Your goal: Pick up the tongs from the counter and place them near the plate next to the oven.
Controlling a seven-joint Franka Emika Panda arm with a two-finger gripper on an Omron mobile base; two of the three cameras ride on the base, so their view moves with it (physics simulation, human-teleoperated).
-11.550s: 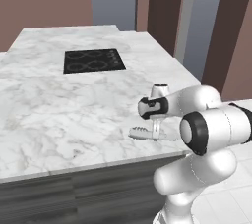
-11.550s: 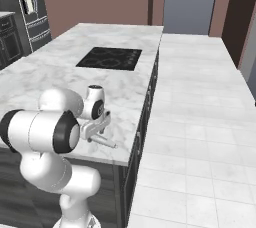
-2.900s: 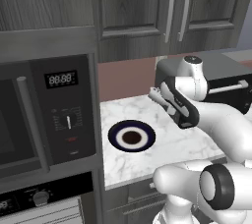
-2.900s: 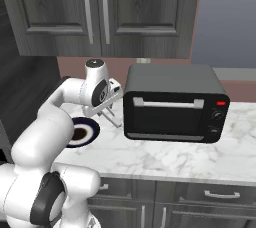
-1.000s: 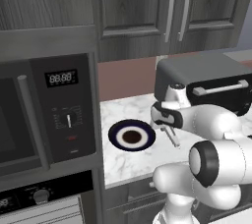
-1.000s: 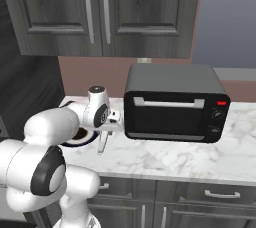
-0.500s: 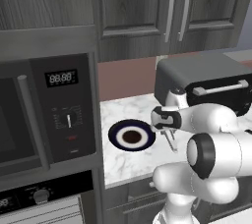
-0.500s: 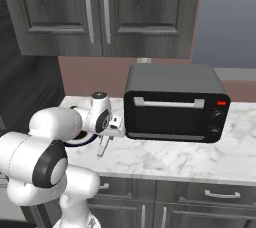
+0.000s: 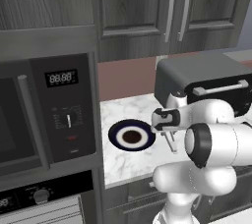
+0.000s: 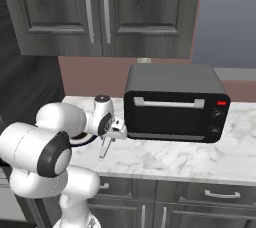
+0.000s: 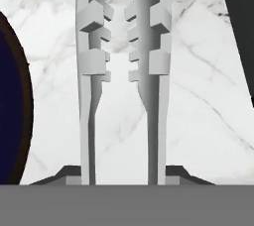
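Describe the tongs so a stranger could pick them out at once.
Start at the black toaster oven on the marble worktop. Left of it, the hand holds slim silver tongs pointing down, beside the navy plate; their scalloped tips set them apart.

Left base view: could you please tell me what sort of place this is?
A rendered home kitchen: a built-in microwave with a clock, a black toaster oven on a marble worktop, and dark wood cabinets above.
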